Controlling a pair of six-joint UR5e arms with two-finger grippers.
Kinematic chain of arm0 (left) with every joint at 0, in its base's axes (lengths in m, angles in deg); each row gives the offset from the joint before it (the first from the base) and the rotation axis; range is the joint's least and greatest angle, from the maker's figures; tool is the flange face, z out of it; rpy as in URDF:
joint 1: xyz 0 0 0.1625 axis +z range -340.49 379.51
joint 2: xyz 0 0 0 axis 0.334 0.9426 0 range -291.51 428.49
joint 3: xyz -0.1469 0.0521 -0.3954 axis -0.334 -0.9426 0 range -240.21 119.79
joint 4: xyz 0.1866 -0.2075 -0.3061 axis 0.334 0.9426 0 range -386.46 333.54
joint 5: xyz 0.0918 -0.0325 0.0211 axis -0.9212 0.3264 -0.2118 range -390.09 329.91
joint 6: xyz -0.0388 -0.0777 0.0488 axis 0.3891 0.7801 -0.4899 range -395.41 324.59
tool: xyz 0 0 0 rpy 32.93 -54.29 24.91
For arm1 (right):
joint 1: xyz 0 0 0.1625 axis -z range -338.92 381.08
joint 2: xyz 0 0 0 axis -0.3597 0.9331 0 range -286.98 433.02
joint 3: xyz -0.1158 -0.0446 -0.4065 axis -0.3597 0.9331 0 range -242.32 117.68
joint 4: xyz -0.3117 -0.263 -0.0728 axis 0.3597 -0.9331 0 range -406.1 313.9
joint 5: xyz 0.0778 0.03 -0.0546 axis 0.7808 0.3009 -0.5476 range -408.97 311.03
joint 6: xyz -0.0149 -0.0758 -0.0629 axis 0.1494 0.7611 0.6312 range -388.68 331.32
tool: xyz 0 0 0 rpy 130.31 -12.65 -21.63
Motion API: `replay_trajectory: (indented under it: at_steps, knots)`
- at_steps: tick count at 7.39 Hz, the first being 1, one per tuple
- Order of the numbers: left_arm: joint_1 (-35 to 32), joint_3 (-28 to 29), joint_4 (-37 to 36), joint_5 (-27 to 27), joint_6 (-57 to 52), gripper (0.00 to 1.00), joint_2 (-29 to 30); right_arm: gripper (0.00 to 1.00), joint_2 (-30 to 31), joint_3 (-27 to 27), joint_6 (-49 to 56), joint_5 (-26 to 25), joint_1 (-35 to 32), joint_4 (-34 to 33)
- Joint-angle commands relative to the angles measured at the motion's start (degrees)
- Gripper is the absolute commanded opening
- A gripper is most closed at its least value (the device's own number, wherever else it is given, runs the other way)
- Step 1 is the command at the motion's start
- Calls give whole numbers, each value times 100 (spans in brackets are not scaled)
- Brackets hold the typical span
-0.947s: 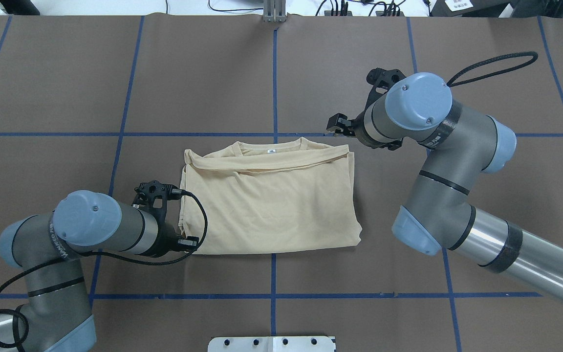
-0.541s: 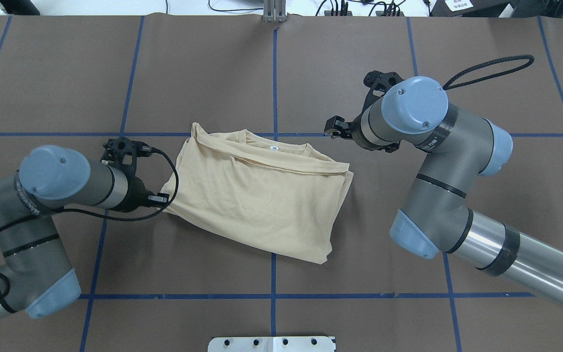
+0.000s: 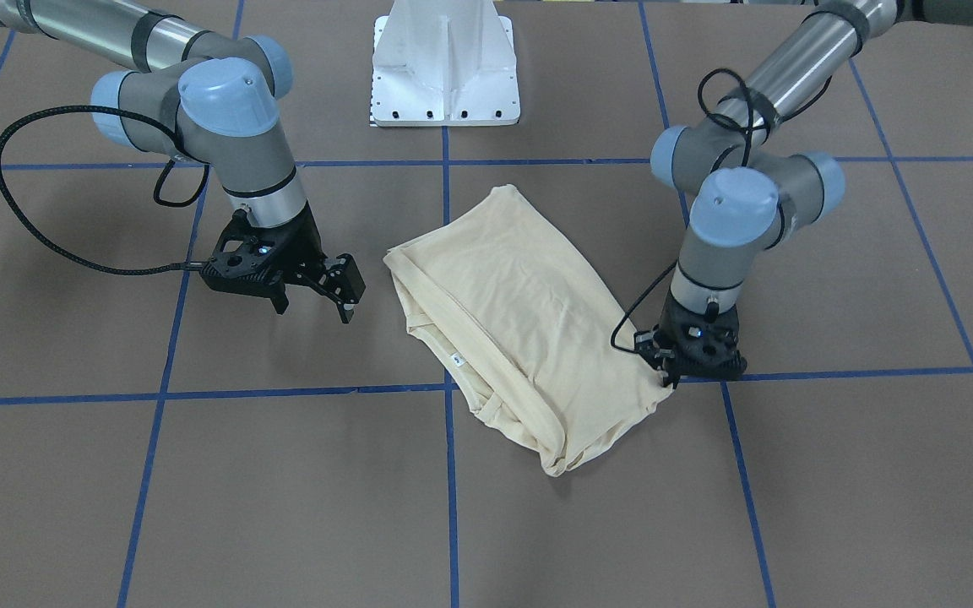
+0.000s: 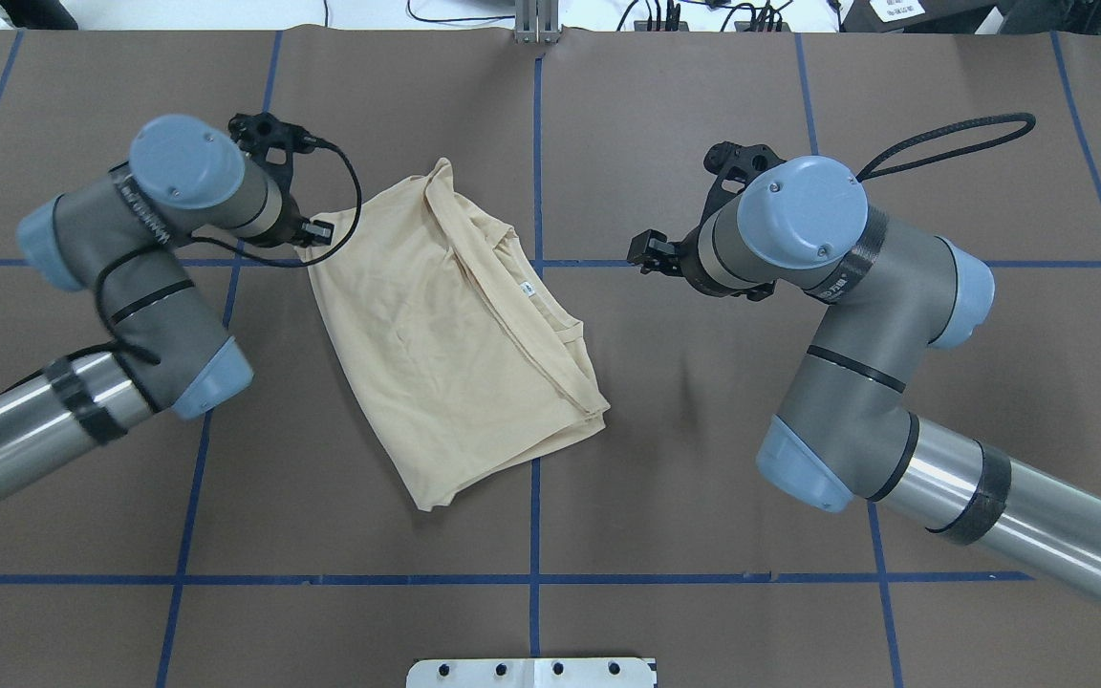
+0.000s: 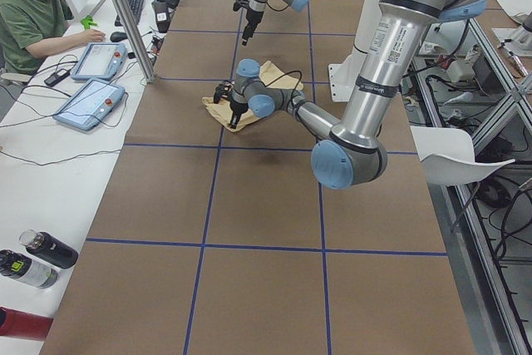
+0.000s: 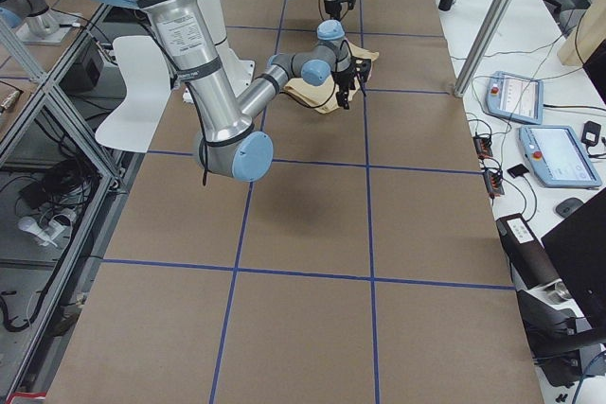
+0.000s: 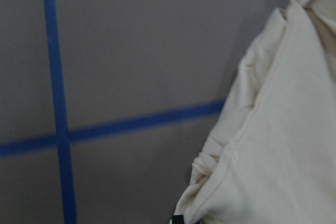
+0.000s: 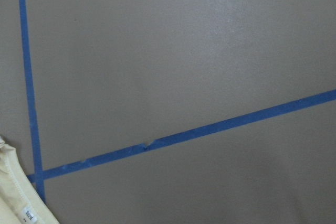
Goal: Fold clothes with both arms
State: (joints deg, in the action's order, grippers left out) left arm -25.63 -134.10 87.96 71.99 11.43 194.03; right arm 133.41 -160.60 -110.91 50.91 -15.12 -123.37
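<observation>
The cream-yellow shirt (image 4: 445,334) lies folded and skewed on the brown table, its collar edge with the small white label (image 4: 529,290) facing right. My left gripper (image 4: 310,247) is shut on the shirt's far left corner, low at the table; the front-facing view shows the same gripper (image 3: 665,371) pinching bunched cloth. The left wrist view holds gathered fabric (image 7: 273,145) on its right side. My right gripper (image 4: 648,252) hovers open to the right of the shirt (image 3: 520,321), holding nothing, and is seen again (image 3: 315,306) apart from the cloth. The right wrist view catches only the label corner (image 8: 16,203).
Blue tape lines (image 4: 535,535) grid the brown table cover. The white pedestal base (image 3: 446,63) stands at the robot's side of the table. A person (image 5: 33,14) sits at a side desk with tablets (image 5: 90,104); bottles (image 5: 37,259) lie nearby.
My left gripper has dragged the shirt's corner away from the robot and to the left, swinging the whole shirt clockwise in the overhead view. The right gripper has shifted only slightly.
</observation>
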Motion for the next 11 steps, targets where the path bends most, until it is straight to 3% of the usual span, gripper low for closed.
replay_trajectory:
  at_steps: [1,2,4,5,7,8,9,10,11]
  knots:
    - [-389,1253,517,-22,-691,0,849,100,-10,2,-3,5,7,1]
    - [-460,1123,711,161,-920,99,788,100,-18,20,23,5,7,10]
    - [-469,-75,722,1318,-922,100,-52,100,-490,377,-81,-13,60,1]
    - [-469,-465,695,1349,-862,100,-265,100,-989,911,-457,-30,191,-7]
    - [-460,-495,721,1350,-835,100,-285,99,-1755,1782,-897,-721,533,-25]
    - [-452,-512,721,1350,-835,100,-285,92,-1863,1986,-900,-794,657,-25]
    - [-451,-513,721,1350,-826,100,-285,69,-1847,2006,-909,-795,762,-34]
    - [-451,-513,721,1350,-826,100,-285,54,-1847,2015,-926,-795,842,-34]
    - [-443,-513,721,1350,-826,100,-285,50,-1838,2015,-944,-786,877,-51]
